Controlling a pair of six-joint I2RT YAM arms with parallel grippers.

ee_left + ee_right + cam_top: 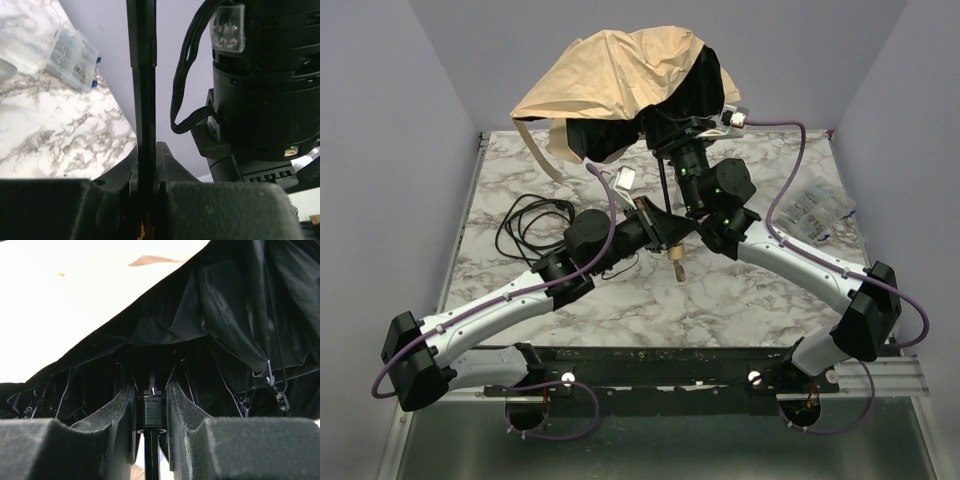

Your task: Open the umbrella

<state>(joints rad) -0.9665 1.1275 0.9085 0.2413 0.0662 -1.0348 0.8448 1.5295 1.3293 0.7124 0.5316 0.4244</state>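
Observation:
The umbrella [620, 85] is held upright above the table, its tan canopy with black underside part-spread at the back. Its thin black shaft [665, 195] runs down to a tan handle end [676, 262]. My left gripper [658, 232] is shut on the lower shaft [142, 100], low near the handle. My right gripper [675, 140] is shut on the black runner [151, 410] just under the canopy, whose black underside and ribs [235, 330] fill the right wrist view. The right arm's wrist [265, 100] stands close beside the shaft.
A coiled black cable [532, 222] lies on the marble table [620, 300] at the left. A clear plastic box [817, 212] sits at the right edge; it also shows in the left wrist view [72, 57]. A small white object [625, 181] lies mid-table.

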